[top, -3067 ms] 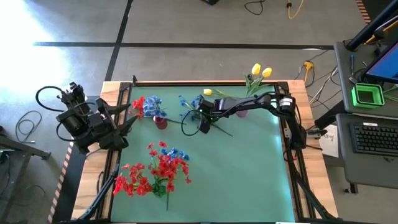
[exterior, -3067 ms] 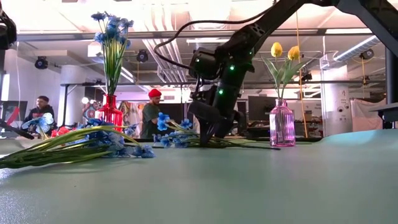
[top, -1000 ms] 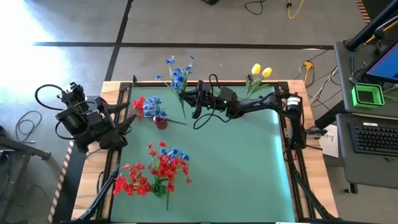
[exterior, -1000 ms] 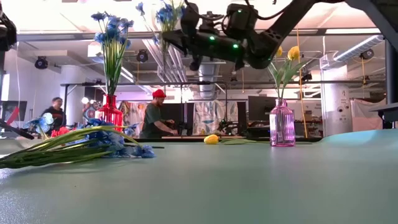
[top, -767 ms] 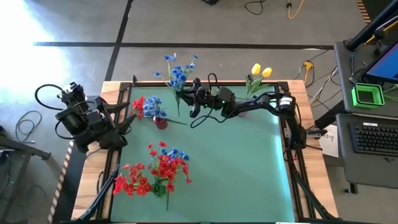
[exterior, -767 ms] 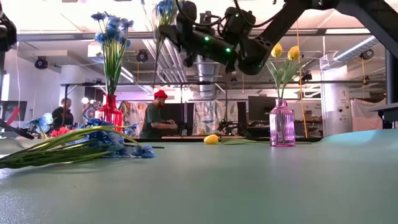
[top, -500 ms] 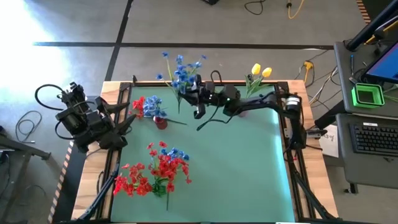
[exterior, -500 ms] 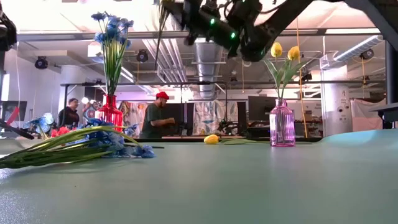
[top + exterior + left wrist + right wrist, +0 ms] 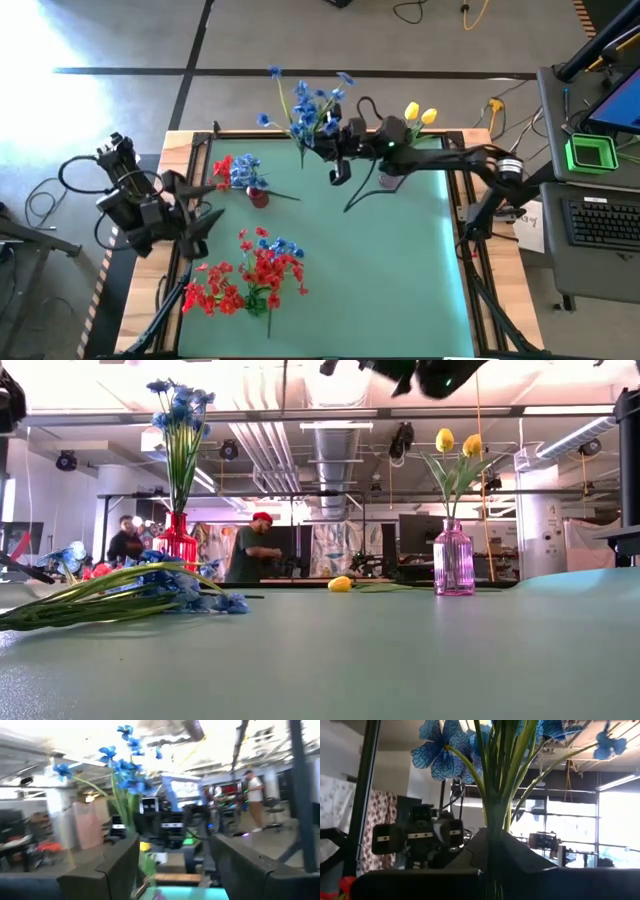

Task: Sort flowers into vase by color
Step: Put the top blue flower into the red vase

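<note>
Blue flowers (image 9: 312,105) held high over the table's far edge, stems clenched in the right gripper (image 9: 318,135). Red vase (image 9: 258,196) stands to their left, pink vase (image 9: 453,560) to their right. Left gripper (image 9: 212,208) waits at left edge, jaws released.

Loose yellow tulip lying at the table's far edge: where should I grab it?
Grip the loose yellow tulip by its thin green stem just behind the bud, coming straight down from above: it lies flat, its stem running toward the pink vase.
</note>
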### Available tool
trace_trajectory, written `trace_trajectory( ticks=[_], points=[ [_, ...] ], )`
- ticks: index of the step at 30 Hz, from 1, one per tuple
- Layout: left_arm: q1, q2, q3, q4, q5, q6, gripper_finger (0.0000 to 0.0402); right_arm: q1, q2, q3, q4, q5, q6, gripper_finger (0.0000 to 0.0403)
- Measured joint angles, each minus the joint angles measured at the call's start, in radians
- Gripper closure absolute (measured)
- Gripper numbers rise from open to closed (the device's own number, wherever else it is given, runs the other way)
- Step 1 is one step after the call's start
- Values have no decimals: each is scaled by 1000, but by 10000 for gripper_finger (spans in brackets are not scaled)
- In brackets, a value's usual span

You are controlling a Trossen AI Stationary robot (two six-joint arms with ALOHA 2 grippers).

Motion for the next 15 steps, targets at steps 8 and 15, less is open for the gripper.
trace_trajectory(
  ticks=[8,15],
  points=[
    [69,81,62,-103,121,-125,179,13,-154,0,-198,0,-33,385],
    [157,177,173,-338,210,-299,185,54,-245,0,-314,-2,-36,385]
  ],
)
